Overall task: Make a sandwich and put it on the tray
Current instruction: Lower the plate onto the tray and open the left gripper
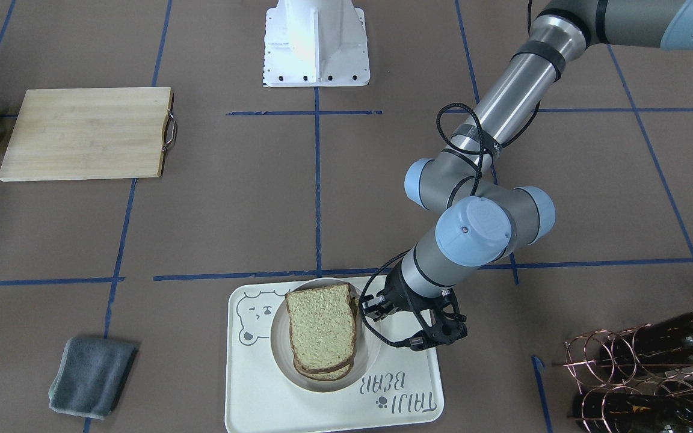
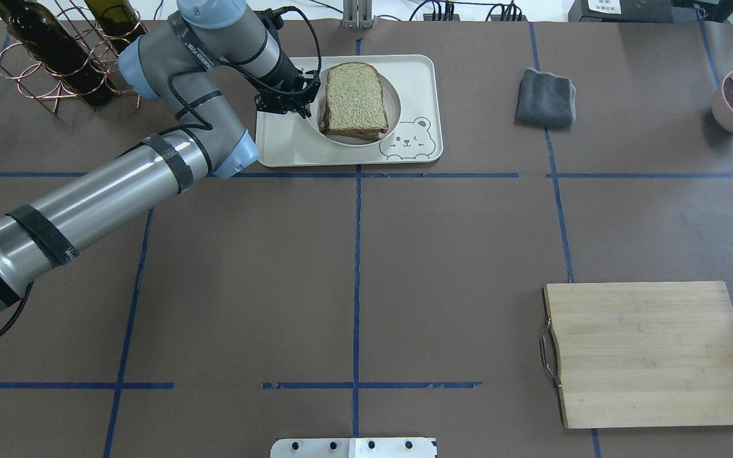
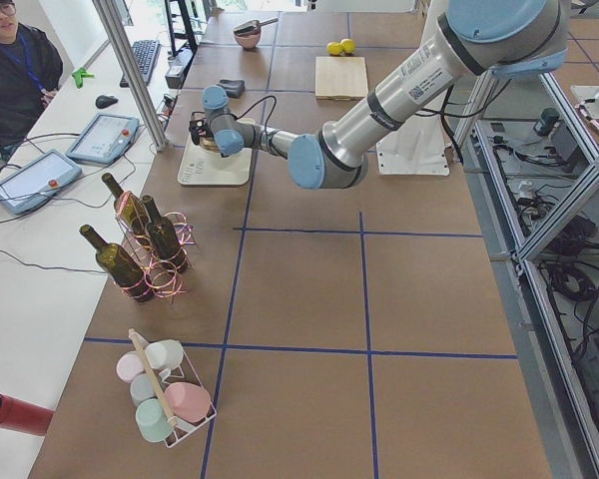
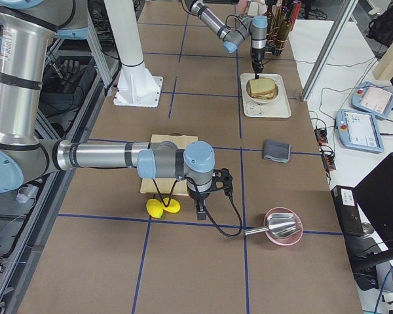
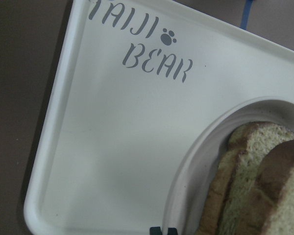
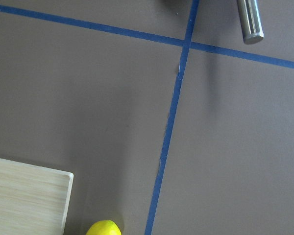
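Speckled tan sandwich [image 1: 321, 328] in round white dish [image 1: 279, 355] on glossy cream tray [image 1: 262, 403], left gripper [image 1: 363, 305] angled down beside it, fingertips [image 5: 157, 230] together, right gripper [image 4: 200, 210] raised, spread unclear

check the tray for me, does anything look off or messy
Only a small thing: the sandwich is stacked askew, its lower slice peeking out past the top one. It sits in a round dish on the tray, not on the tray's flat part. No egg shows between the slices. Nothing looks spilled or damaged.
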Available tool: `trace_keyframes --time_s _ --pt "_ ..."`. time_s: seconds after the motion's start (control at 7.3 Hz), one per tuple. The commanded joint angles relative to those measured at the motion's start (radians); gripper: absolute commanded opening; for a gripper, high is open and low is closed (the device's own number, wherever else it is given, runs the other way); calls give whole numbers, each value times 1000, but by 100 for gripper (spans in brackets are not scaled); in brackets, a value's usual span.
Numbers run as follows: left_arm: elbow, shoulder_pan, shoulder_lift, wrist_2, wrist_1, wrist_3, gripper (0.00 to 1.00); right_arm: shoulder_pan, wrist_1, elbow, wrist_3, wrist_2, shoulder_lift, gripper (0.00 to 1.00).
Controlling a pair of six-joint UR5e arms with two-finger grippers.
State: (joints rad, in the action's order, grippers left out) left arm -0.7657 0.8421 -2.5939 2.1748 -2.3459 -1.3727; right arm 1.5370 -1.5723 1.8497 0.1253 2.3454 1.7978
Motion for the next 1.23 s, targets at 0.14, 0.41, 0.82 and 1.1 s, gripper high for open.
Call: trace_keyframes --time_s 0.14,0.41,0.82,1.1 --pt "48 -1 -5 -1 -44 1 8 0 0 0 -1 0 -2 100" --pt "49 -1 -3 -4 -46 3 43 0 0 3 -1 0 -1 100" --pt "40 -1 -5 -4 -53 29 100 0 0 3 -3 2 -2 100" --pt "-44 14 4 -4 -32 75 100 0 0 5 -3 2 -3 100"
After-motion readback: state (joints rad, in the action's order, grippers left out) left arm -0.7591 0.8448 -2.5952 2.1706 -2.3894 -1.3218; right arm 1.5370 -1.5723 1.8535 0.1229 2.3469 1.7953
